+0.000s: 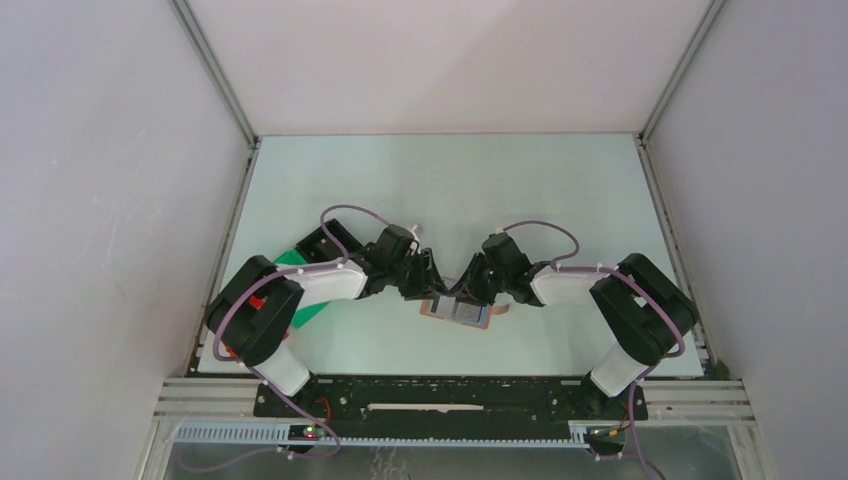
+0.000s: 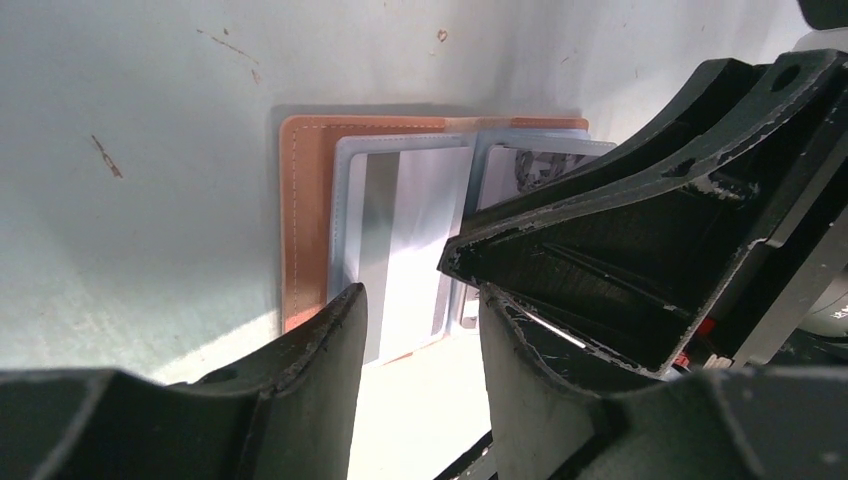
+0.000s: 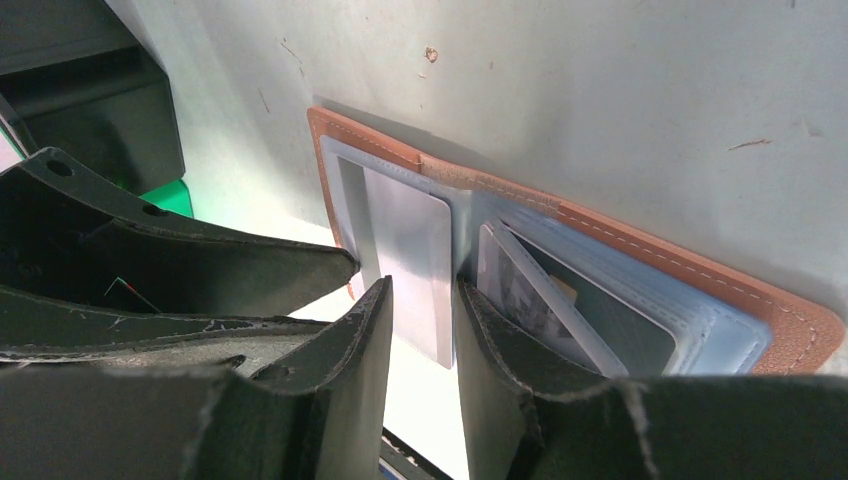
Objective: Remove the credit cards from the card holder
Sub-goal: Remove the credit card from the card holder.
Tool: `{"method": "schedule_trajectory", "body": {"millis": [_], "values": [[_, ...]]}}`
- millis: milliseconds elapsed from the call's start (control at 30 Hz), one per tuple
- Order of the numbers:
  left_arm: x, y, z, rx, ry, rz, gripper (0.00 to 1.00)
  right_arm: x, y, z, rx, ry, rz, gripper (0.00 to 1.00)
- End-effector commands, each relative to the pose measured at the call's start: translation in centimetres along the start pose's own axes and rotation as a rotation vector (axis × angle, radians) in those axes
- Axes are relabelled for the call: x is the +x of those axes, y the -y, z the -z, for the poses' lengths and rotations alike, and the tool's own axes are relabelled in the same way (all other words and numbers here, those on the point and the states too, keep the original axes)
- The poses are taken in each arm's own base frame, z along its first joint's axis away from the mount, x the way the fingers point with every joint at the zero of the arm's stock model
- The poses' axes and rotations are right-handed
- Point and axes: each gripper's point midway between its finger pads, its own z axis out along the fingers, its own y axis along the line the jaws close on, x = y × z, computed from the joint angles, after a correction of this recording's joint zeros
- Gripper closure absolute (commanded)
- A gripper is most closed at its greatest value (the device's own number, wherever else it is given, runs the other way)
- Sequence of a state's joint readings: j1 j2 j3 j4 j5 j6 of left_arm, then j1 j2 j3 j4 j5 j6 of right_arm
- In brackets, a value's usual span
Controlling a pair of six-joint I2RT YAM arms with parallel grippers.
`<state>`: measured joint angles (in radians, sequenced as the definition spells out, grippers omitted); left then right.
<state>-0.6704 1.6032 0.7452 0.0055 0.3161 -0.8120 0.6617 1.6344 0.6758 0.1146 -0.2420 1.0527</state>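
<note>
The tan card holder (image 1: pixel 459 312) lies open and flat on the table between both arms. In the right wrist view its tan rim (image 3: pixel 700 280) frames clear sleeves. A pale blue-grey credit card (image 3: pixel 410 250) sticks partway out of the left pocket. Another card (image 3: pixel 530 295) leans in the right sleeves. My right gripper (image 3: pixel 423 300) is open, its fingertips over the pale card's near end. My left gripper (image 2: pixel 420 310) is open with the holder and the same card in its gap. A right gripper finger (image 2: pixel 620 230) crosses the holder's right half.
A green bin (image 1: pixel 312 308) and a black bin (image 1: pixel 325 245) sit at the left behind the left arm. The black bin (image 3: pixel 90 90) also shows in the right wrist view. White walls close off the table's sides and back.
</note>
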Motion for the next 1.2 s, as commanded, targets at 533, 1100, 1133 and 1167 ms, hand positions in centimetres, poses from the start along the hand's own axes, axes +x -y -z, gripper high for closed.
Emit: {"method": "schedule_trajectory", "body": {"millis": [533, 1100, 1133, 1167], "values": [[-1.3, 0.6, -0.4, 0.011, 0.057, -0.015, 0.5, 0.6, 3.0, 0.0, 0.096, -0.007, 0.02, 0.62], [0.0, 0.3, -1.3, 0.011, 0.001, -0.007, 0.51, -0.3, 2.8, 0.5, 0.088, 0.018, 0.016, 0.63], [-0.1, 0.3, -1.2, 0.01, 0.008, -0.005, 0.51, -0.3, 2.8, 0.5, 0.088, 0.017, 0.015, 0.64], [-0.3, 0.5, -1.0, 0.012, 0.022, -0.009, 0.51, -0.3, 2.8, 0.5, 0.089, 0.016, 0.015, 0.65]]}}
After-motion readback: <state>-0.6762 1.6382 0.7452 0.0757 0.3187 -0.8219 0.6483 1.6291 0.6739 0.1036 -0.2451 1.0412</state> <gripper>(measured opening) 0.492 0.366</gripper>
